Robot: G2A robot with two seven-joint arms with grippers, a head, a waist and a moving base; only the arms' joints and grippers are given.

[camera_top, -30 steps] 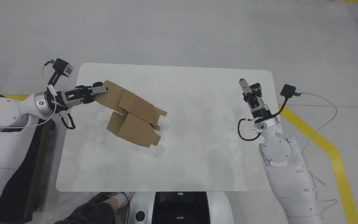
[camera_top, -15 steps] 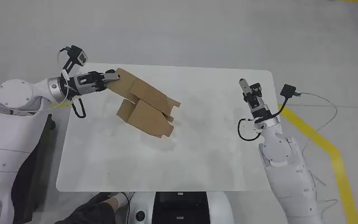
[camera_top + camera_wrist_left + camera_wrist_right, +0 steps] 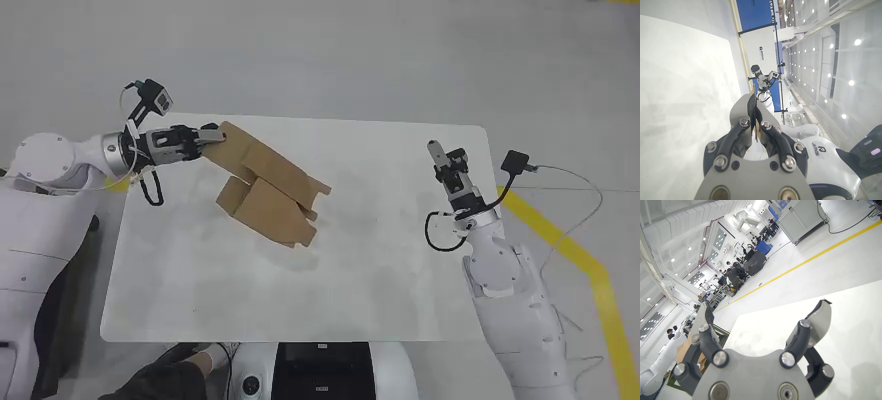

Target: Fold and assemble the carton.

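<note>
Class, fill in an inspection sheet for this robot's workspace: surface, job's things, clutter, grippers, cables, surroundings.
Surface: white table, rounded corners.
Job's things: brown carton, partly folded, held at one end over the table.
Clutter: nothing seen.
Grippers: left gripper, jaws shut on the carton's edge; right gripper, jaws open, holding nothing, across the table from the carton.
Cables: black cable looped at the right arm's wrist.
Surroundings: pale floor with a yellow line.

The brown, partly folded cardboard carton [image 3: 268, 195] stands in the way over the white counter [image 3: 400, 280], far-left part. Bare surface stretches between it and the right pincer [image 3: 434, 150], and along the near half.
</note>
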